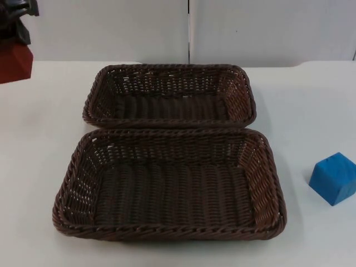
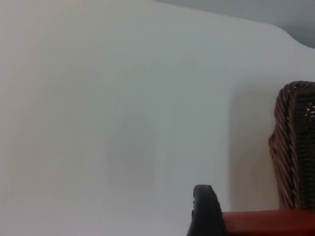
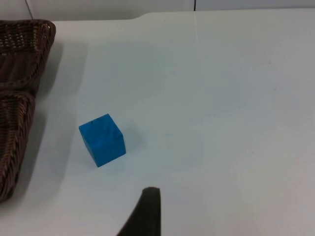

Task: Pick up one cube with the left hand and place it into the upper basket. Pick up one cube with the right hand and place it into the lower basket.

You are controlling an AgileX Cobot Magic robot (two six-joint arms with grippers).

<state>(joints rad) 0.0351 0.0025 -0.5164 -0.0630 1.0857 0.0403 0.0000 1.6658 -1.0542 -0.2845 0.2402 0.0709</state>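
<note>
Nearest us sits the lower basket [image 1: 167,222], the upper basket [image 1: 169,119] touching its far rim. At far left our left gripper [image 1: 16,39] grips the red cube [image 1: 14,62], held left of the upper basket. Our right gripper [image 3: 147,216] waits near the blue cube [image 1: 334,178], right of the lower basket; we cannot tell its finger state.

white table [image 1: 44,167], two brown wicker baskets [image 1: 169,183] touching, blue cube [image 1: 334,178] beside
</note>
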